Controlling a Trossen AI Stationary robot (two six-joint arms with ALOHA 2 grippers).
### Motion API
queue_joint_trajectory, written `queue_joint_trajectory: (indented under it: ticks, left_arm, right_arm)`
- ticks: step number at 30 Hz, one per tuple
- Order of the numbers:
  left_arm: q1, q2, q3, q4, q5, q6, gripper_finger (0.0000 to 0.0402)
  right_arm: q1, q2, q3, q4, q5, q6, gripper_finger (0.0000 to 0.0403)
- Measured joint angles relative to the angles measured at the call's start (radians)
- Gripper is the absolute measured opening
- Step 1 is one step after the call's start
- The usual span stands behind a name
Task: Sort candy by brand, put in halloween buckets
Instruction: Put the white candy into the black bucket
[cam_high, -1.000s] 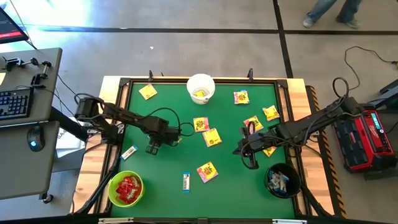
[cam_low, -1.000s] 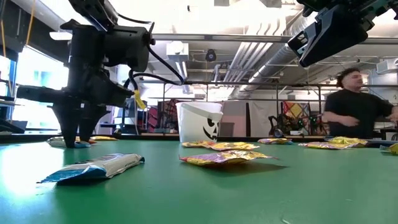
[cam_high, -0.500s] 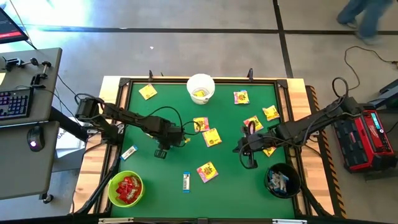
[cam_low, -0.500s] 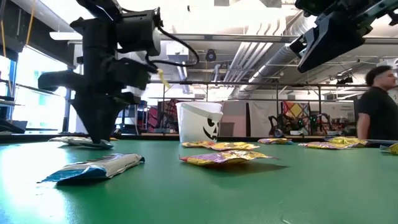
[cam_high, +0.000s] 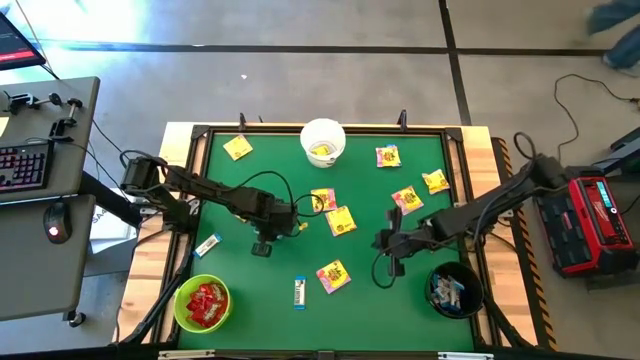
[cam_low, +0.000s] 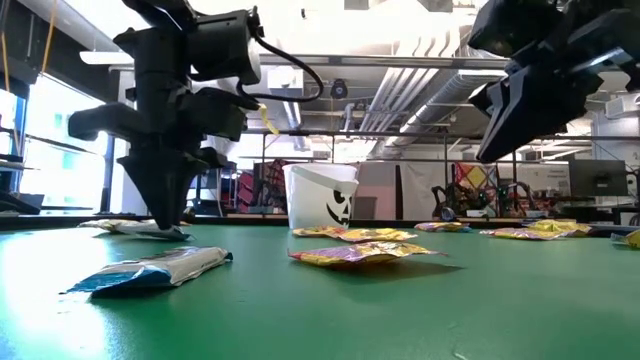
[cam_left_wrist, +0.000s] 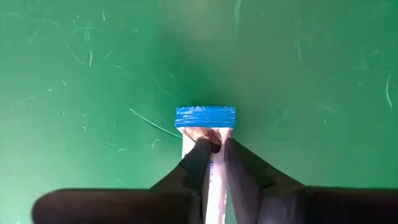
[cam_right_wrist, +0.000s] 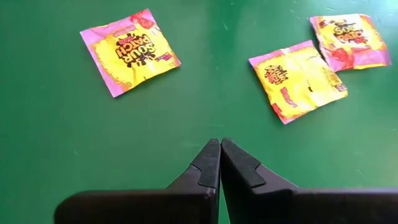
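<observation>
My left gripper (cam_high: 262, 247) is down at the table's left-centre, shut on a white-and-blue bar (cam_left_wrist: 205, 118) that the high view hides under it. My right gripper (cam_high: 384, 270) hovers shut and empty above the table, next to the black bucket (cam_high: 455, 290), which holds bars. The white bucket (cam_high: 322, 140) at the far edge holds yellow candy. The lime green bucket (cam_high: 202, 303) holds red packets. Two more bars (cam_high: 208, 244) (cam_high: 299, 292) and several yellow packets (cam_high: 341, 220) (cam_high: 333, 275) lie flat on the table. My left gripper pinches the white-and-blue bar between its two fingers (cam_left_wrist: 198, 155), just behind its blue crimped end (cam_left_wrist: 205, 117). The fingers come from above, pointing down, one on each long side of the bar. In the low view the fingertips (cam_low: 167, 222) are at the table surface.
Yellow packets lie ahead of my right gripper (cam_right_wrist: 129, 51) (cam_right_wrist: 297, 78) (cam_right_wrist: 349, 40). More yellow packets sit toward the far right (cam_high: 388, 156) (cam_high: 435, 181) (cam_high: 406, 198) and far left (cam_high: 238, 148). A raised black rim (cam_high: 196, 140) frames the green table.
My left gripper has slid toward the table's right and slightly toward the near edge, staying low at the table. My right gripper has dropped a little. A person behind the table has walked out of the low view.
</observation>
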Motion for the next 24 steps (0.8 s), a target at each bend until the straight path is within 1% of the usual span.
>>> queue_joint_trajectory:
  ticks: [6, 8, 12, 19, 22, 24]
  left_arm:
    - [-0.016, 0.000, 0.000, -0.001, -0.002, -0.033, 0.0005]
    - [-0.025, 0.000, 0.002, -0.004, -0.002, -0.040, 0.0001]
    - [-0.049, 0.000, 0.033, -0.016, -0.002, -0.056, 0.0000]
    - [-0.081, 0.000, 0.122, -0.037, -0.002, -0.047, 0.0000]
    - [-0.088, 0.000, 0.145, -0.039, -0.007, -0.087, 0.0000]
    - [-0.093, -0.001, 0.146, -0.068, -0.017, -0.103, 0.0005]
  right_arm:
    - [0.013, 0.025, 0.000, 0.035, 0.000, 0.001, 0.0001]
    - [0.013, 0.025, 0.000, 0.035, 0.000, 0.001, 0.0001]
    - [0.012, 0.025, 0.000, 0.035, 0.000, 0.000, 0.0001]
    - [0.013, 0.025, 0.000, 0.035, -0.001, 0.001, 0.0001]
    - [0.012, 0.025, 0.000, 0.035, -0.005, 0.001, 0.0001]
    - [0.012, 0.025, 0.000, 0.035, -0.007, 0.001, 0.0001]
